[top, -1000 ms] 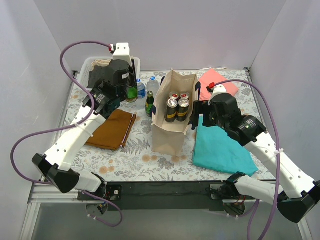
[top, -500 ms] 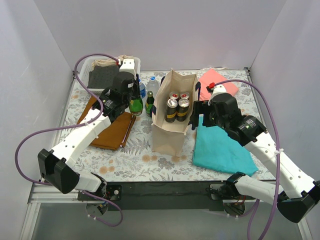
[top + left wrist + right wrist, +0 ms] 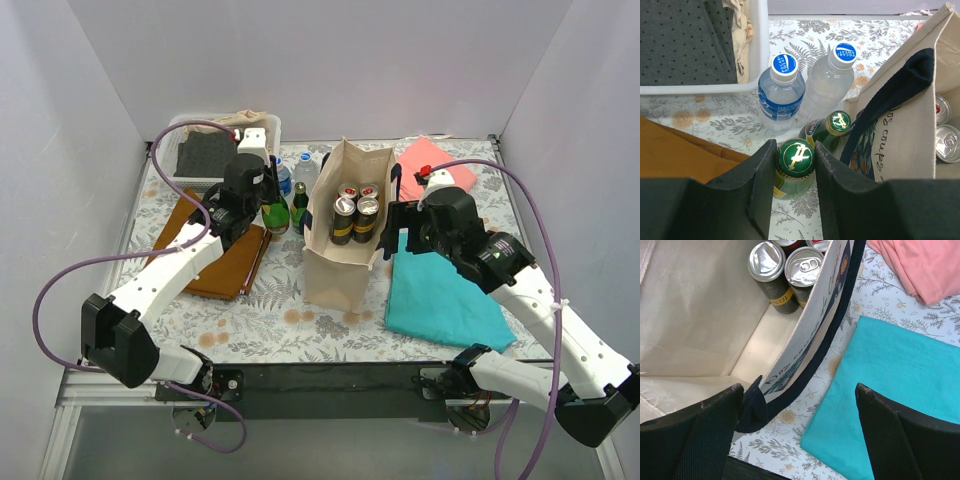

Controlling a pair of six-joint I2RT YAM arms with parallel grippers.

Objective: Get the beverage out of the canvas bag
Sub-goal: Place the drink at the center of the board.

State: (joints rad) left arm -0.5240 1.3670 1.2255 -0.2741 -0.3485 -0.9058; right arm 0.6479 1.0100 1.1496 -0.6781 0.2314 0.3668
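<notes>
— Black pads first: which pincer is gripping?
— The left one. From our seat above, the left arm climbs from its base at 7 o'clock towards 12, crossing the brown cloth, wrist tipped down. The left gripper is clamped on the green bottle, a finger pressed against each side of the gold-marked cap.
— So where do we place that bottle?
— Upright on the table, outside the canvas bag, just beside its left wall at 9 o'clock.
— And the right arm?
— It comes in from 5 o'clock to the bag's right rim. The right gripper is spread wide, one finger over the bag's inside, the other over the teal cloth. The wall and the navy handle run between them, the handle touching the inner finger.
— Inside the bag?
— We count four cans, upright, bunched at the far end.
— Farther out?
— At 11 o'clock the white basket holds a dark dotted cloth; a pink cloth lies at 1 o'clock.
— What do the wrist views add for us?
— Lettering on the bag's outer walls and on the caps of two water bottles. They also show a second green bottle close against the held one. Only the top view gives us both arms at once.
</notes>
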